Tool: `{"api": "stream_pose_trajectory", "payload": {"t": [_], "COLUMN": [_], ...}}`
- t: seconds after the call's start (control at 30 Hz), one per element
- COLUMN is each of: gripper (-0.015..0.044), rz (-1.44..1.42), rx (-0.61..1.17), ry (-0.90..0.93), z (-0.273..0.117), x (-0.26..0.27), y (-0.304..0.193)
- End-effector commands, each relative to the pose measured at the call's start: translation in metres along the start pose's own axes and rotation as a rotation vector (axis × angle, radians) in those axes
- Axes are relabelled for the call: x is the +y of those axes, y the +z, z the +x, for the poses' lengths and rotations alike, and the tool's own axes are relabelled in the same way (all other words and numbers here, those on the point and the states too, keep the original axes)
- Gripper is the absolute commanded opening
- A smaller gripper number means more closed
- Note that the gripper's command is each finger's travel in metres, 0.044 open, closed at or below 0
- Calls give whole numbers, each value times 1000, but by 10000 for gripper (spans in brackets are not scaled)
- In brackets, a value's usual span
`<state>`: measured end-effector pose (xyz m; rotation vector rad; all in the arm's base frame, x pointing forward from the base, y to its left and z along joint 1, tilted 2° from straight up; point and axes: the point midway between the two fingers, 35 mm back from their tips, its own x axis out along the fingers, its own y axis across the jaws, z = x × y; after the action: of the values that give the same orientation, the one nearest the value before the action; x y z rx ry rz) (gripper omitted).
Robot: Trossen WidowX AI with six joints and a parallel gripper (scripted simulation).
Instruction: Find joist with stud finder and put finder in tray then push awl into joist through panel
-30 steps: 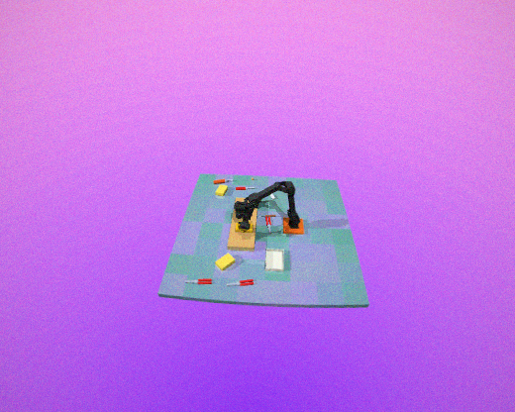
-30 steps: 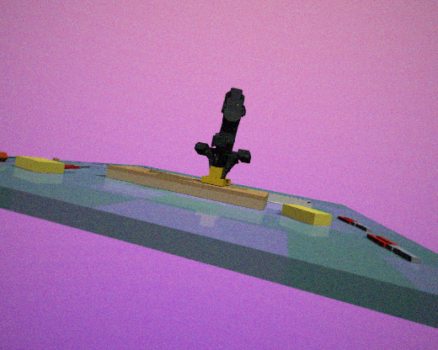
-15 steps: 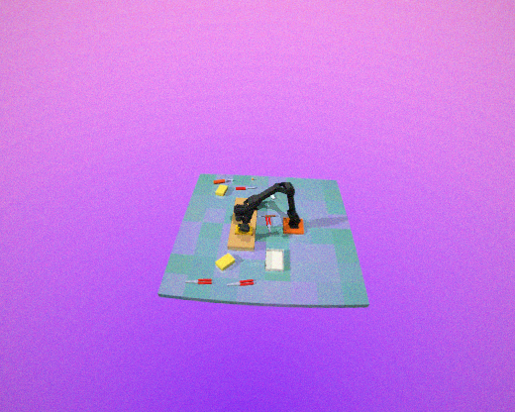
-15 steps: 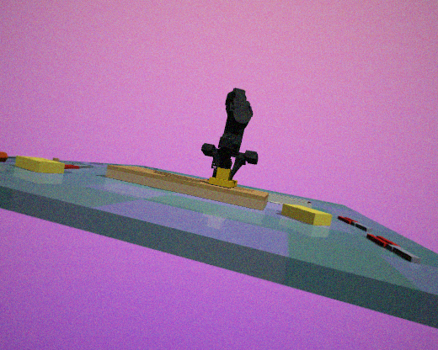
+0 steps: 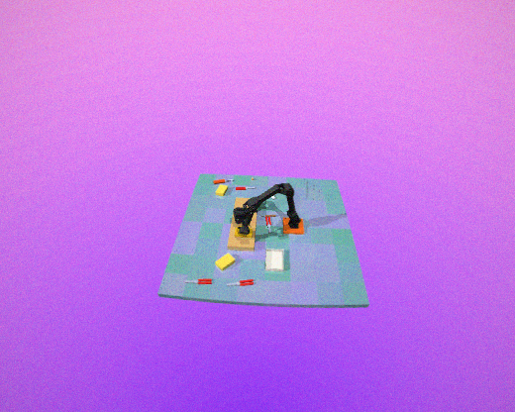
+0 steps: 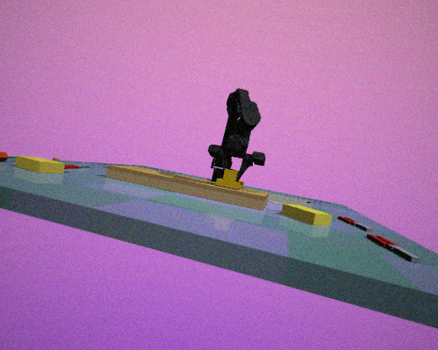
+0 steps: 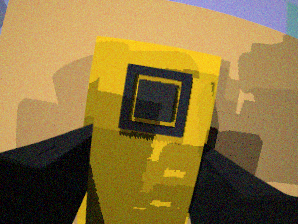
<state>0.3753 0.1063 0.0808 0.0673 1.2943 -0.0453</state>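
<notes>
My gripper is shut on the yellow stud finder. The stud finder is upright on the wooden floor panel, toward the panel's near end in the top view. Its square window looks dark grey in the wrist view, with no lit mark that I can make out. The white tray stands beside the panel's near end. Several handled tools lie around; I cannot tell which is the awl. The joist is hidden.
Yellow blocks lie off both panel ends. Red-handled tools lie at the front edge, another red-handled tool between panel and orange base. An orange-handled tool lies far left.
</notes>
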Motion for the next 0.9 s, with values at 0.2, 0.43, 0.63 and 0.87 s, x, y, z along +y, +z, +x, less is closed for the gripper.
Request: {"api": "stream_pose_trajectory", "payload": {"t": [0.2,0.43,0.63,0.87], "gripper": [0,0,0,0], "rz": [1,1,1,1], "rx": [2,2,2,3], "ry": [5,5,6,7], "z": [0,0,0,0], "x": [19,30,40,51], "y": [0,0,0,0]}}
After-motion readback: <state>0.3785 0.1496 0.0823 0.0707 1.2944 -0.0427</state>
